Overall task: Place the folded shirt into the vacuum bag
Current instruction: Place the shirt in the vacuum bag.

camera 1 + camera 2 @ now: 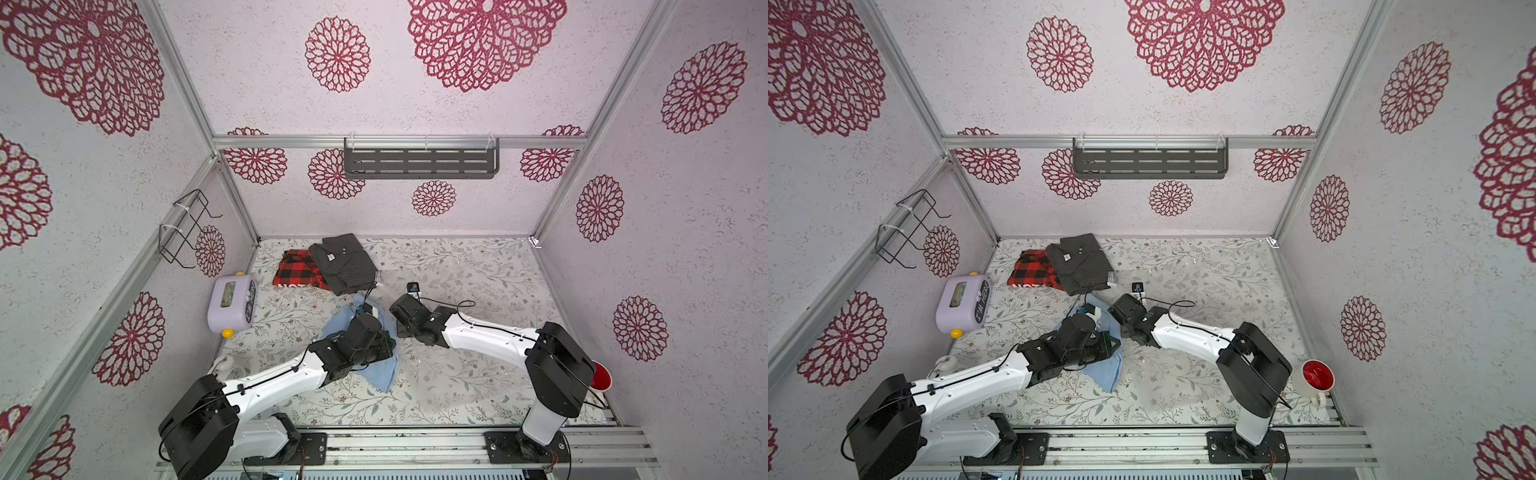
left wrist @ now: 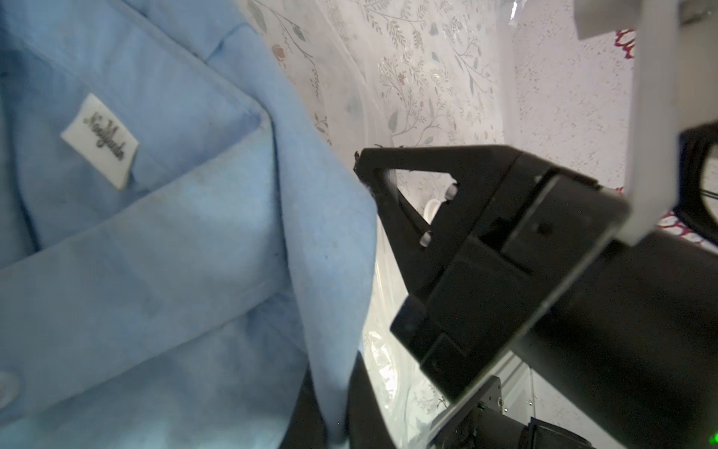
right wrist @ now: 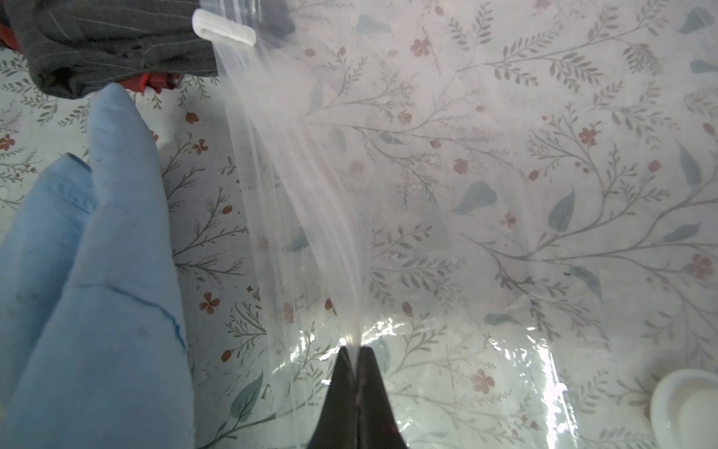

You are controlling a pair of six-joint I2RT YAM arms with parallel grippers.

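Observation:
The folded shirt [image 2: 155, 241] is light blue with a white neck label. It hangs from my left gripper [image 2: 334, 388], which is shut on a fold of it, near the table's middle in both top views [image 1: 380, 374] [image 1: 1106, 372]. The vacuum bag [image 3: 303, 163] is clear, glossy film lying on the floral table. One edge of it is pulled up taut into my right gripper [image 3: 354, 354], which is shut on it. The bag's white valve cap [image 3: 684, 400] and white zip clip [image 3: 224, 28] show. The blue shirt [image 3: 97, 291] hangs just beside the lifted bag edge.
A grey striped shirt [image 1: 345, 262] and a red-and-black plaid one [image 1: 297, 270] lie at the back left. A lilac box-shaped appliance [image 1: 232, 303] stands by the left wall, and a red-and-white cup [image 1: 600, 376] at the near right. A wire rack and a shelf hang on the walls.

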